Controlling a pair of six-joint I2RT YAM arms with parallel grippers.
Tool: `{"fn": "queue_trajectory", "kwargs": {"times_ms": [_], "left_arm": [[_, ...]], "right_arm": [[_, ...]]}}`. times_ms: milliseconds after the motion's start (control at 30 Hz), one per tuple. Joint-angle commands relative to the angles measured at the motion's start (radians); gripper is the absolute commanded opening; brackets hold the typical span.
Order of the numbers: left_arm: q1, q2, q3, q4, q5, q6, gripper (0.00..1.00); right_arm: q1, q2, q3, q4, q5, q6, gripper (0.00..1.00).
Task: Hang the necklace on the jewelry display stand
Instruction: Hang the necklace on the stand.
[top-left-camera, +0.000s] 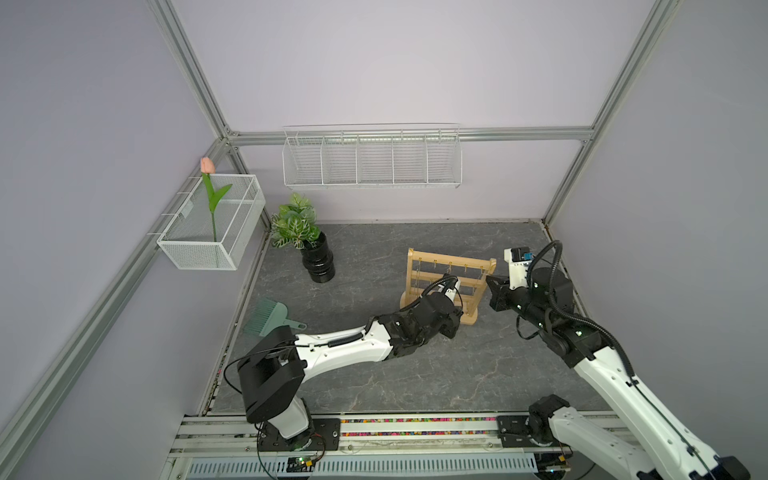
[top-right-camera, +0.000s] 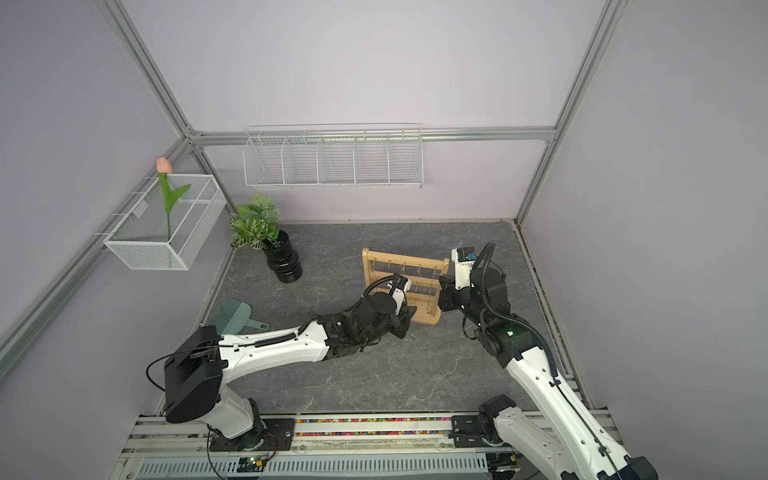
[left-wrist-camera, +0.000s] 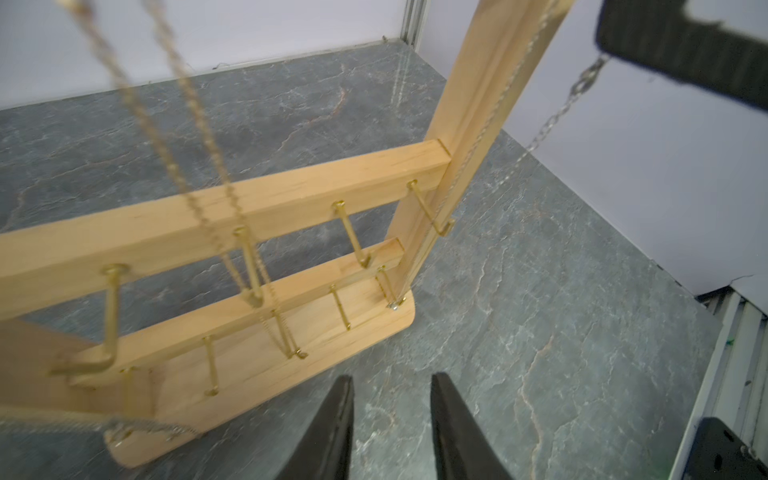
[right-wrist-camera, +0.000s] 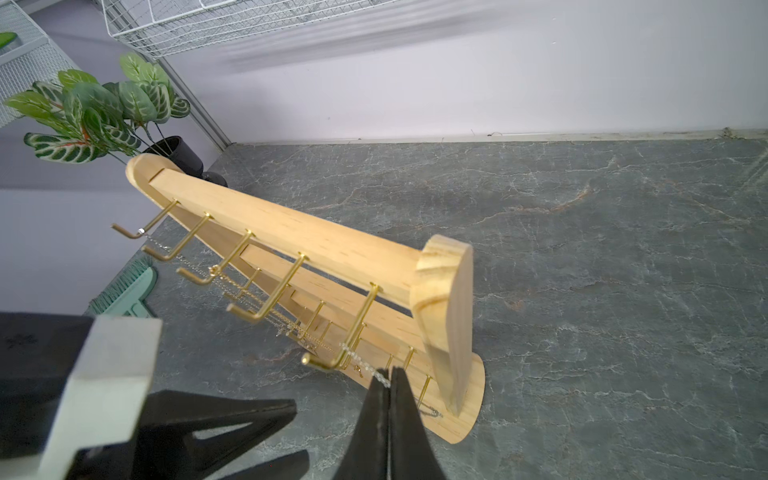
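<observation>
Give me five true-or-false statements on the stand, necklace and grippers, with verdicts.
1. The right gripper is shut on the silver necklace. True.
2. The left gripper holds a chain. False: its jaws stand apart with nothing between them.
3. The jewelry display stand lies on its side. False: it stands upright on the table.
4. Gold chains hang on the stand. True.
5. The potted plant sits in a wall basket. False: it stands on the table.

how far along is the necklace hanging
Not done yet: the necklace is at the end hook on the jewelry display stand. In hand: the right gripper is shut on its chain. To do: taking hold with the left gripper too, then letting go and backing off; the left gripper is open, empty.
</observation>
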Motion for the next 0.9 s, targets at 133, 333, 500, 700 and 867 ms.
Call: {"fn": "queue_trajectory", "kwargs": {"times_ms": [133,333,500,700,867], "left_arm": [[-0.005,0.092,0.006,0.254,-0.076,-0.042,0.34],[-0.006,0.152,0.033,0.298,-0.076,-0.058,0.3],[-0.006,0.195,0.061,0.306,-0.079,-0.063,0.3],[-0.003,0.246,0.101,0.318,-0.083,-0.064,0.29],[-0.005,0.278,0.11,0.348,-0.106,-0.071,0.23]], "right_arm": [[-0.009,-0.002,-0.021,0.015,-0.026,0.005,0.07],[-0.012,0.002,-0.027,0.026,-0.038,0.004,0.07],[-0.016,0.001,-0.031,0.028,-0.044,0.004,0.07],[-0.021,-0.005,-0.038,0.028,-0.053,0.003,0.07],[-0.024,-0.003,-0.036,0.03,-0.061,0.004,0.07]]}}
